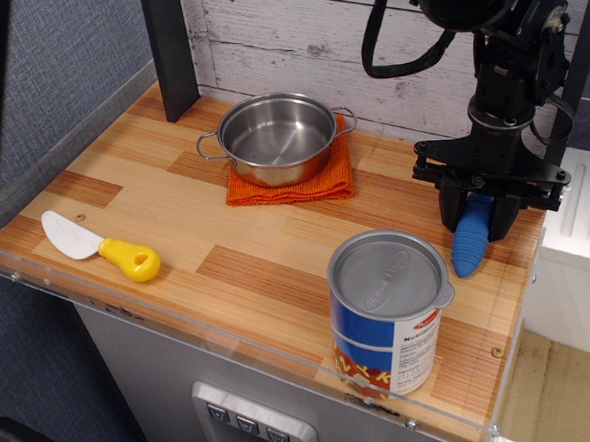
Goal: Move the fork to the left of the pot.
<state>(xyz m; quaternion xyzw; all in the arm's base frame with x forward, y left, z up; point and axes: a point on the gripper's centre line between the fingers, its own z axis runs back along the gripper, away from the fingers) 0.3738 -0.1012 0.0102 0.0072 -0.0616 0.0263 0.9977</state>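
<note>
Black two-fingered gripper (478, 222) sits low over the right rear part of the wooden tabletop (174, 203), its fingers (452, 209) drawn in against the two sides of the thick, ribbed blue handle of the small fork (471, 238). The jaws are clamped on that handle. The fork's rounded blue end sticks out below the fingertips toward the front of the table; its grey tines are hidden behind the gripper body. Whether the fork is resting on the wood or lifted off it cannot be told from this view.

Just in front of the gripper and slightly to its left in the picture stands the tall blue-and-white labelled tin can (390, 311) with a grey lid, near the front edge. Well away from the gripper, to the picture's left and toward the back wall, the small round shiny stainless-steel pot (275, 137) with two loop handles sits on a folded orange cloth (313, 182). The pot is empty. Farthest from the gripper, near the front left corner, lies the white-bladed knife with a yellow handle (99, 247), flat on the wood, blade pointing toward the left edge.

A clear plastic rim (232, 340) runs along the table's front edge.
</note>
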